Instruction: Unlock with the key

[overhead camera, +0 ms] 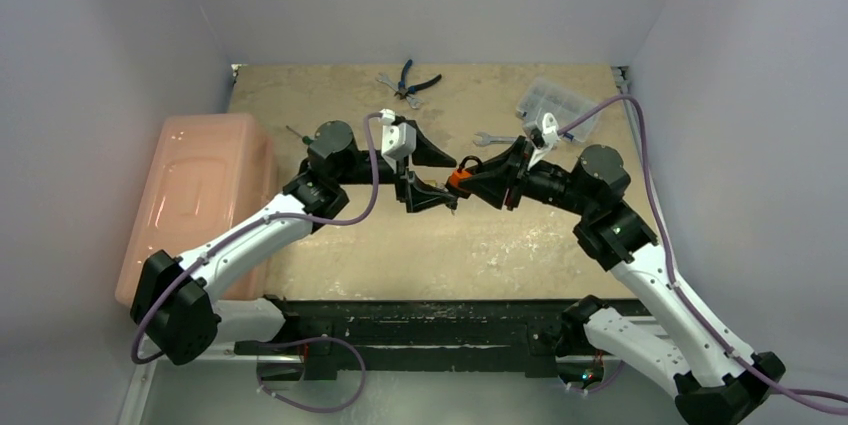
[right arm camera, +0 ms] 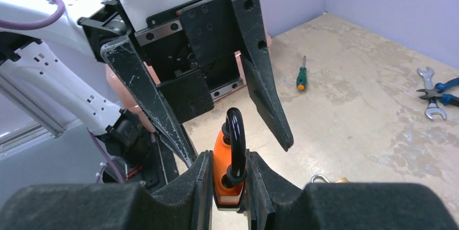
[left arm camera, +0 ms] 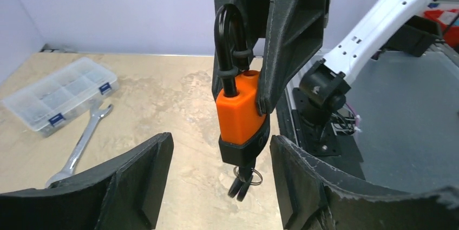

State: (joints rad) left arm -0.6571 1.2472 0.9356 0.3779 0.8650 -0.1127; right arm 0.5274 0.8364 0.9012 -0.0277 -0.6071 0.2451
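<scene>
An orange padlock [overhead camera: 458, 180] with a black shackle and black base hangs in the air between the two arms. My right gripper [right arm camera: 228, 171] is shut on the padlock's body [right arm camera: 221, 159], with the shackle sticking out past its fingers. A key on a ring [left arm camera: 244, 178] sticks out of the padlock's base [left arm camera: 241, 113]. My left gripper [left arm camera: 221, 144] is open, with one finger on each side of the base and the key, touching neither. From above, my left gripper [overhead camera: 450, 183] faces my right gripper [overhead camera: 478, 183] over the middle of the table.
A clear compartment box [overhead camera: 555, 105] and a wrench [overhead camera: 495, 138] lie at the back right. Blue-handled pliers [overhead camera: 415, 80] lie at the back middle. A green screwdriver [right arm camera: 301, 76] lies near the pink bin [overhead camera: 195, 195] on the left. A brass padlock [right arm camera: 330, 179] lies below my left gripper.
</scene>
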